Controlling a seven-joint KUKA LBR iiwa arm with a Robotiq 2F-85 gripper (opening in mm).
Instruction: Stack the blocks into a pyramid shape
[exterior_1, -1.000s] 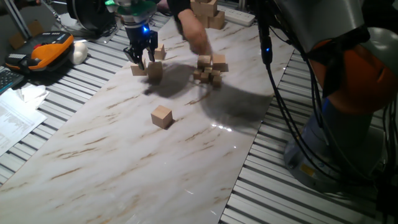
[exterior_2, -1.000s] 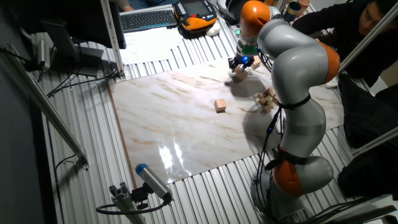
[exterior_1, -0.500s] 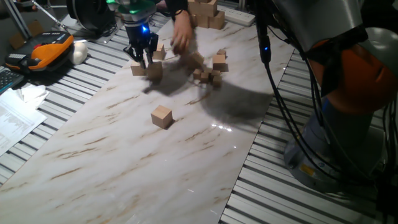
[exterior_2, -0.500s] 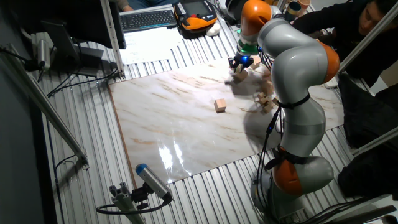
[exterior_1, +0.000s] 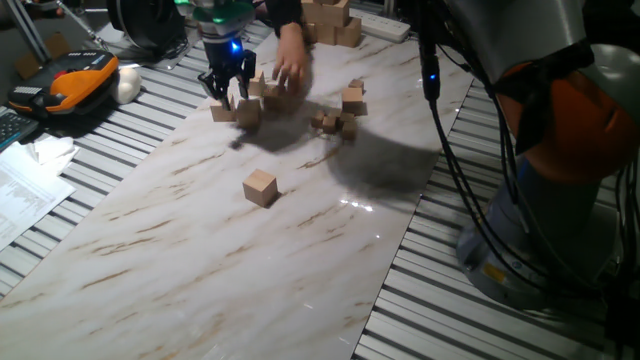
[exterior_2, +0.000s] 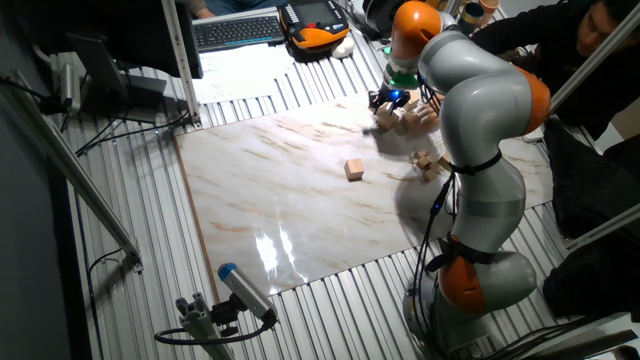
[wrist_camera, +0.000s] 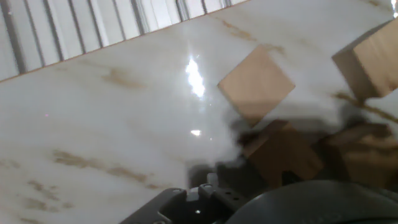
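On the marble bench, the robot's hand hung low over a cluster of blocks, its fingers half open, a person's hand reached in just right of it, another block sat alone nearer, and smaller cubes lay farther right.

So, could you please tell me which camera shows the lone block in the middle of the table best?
One fixed view: the lone block sits unobstructed and fairly large. The other fixed view shows it smaller. Whether the hand view catches it, I cannot tell.
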